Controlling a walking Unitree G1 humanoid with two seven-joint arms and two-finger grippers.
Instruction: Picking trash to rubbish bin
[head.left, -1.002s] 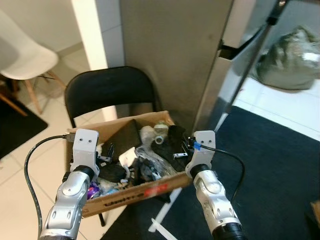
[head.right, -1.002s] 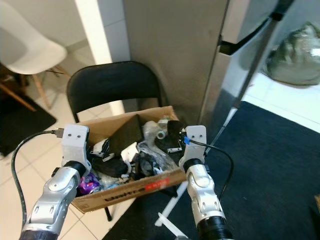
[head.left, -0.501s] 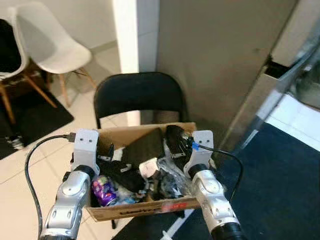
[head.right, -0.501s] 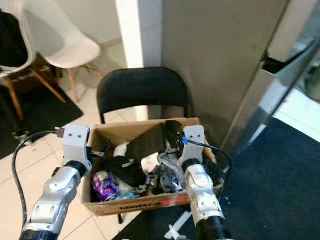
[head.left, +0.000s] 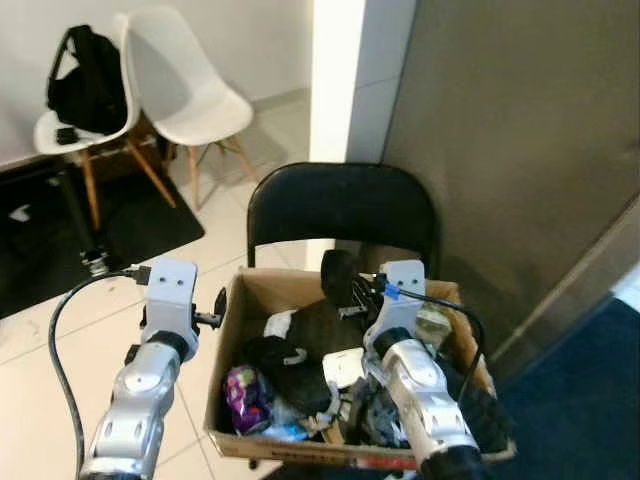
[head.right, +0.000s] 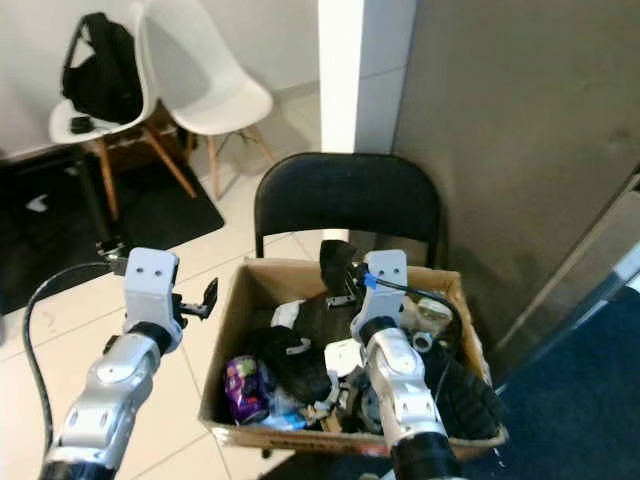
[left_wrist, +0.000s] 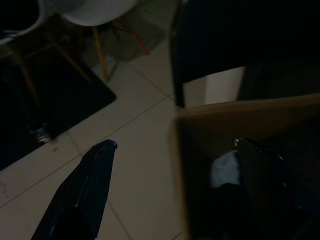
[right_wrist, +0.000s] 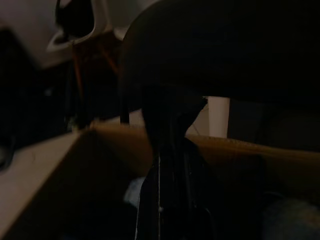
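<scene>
Trash (head.right: 290, 365) fills a cardboard box (head.right: 228, 318) that sits on a black folding chair (head.right: 345, 195), directly ahead of and below both arms. A purple can (head.right: 243, 384) lies at the near left corner, black cloth-like pieces in the middle, white scraps and a plastic bag toward the right.

Right claw (head.right: 338, 270) is over the far side of the box, its fingers together on a dark, soft-looking black piece (head.left: 337, 275) that stands up roughly vertical from the claw; the right wrist view shows the same dark thing pinched between the fingers above the box interior. It looks clamped on it. Right forearm reaches forward over the box's right half.

Left claw (head.left: 216, 307) hangs just outside the box's left wall, fingers apart and holding nothing; in the left wrist view one finger is over the floor tiles and the other over the box edge.

Two white chairs (head.right: 215, 75), one with a black backpack (head.right: 98, 70) on it, stand close together at the far left. No rubbish bin can be made out, so the box seems to serve as the drop point, or the bin lies elsewhere.
</scene>
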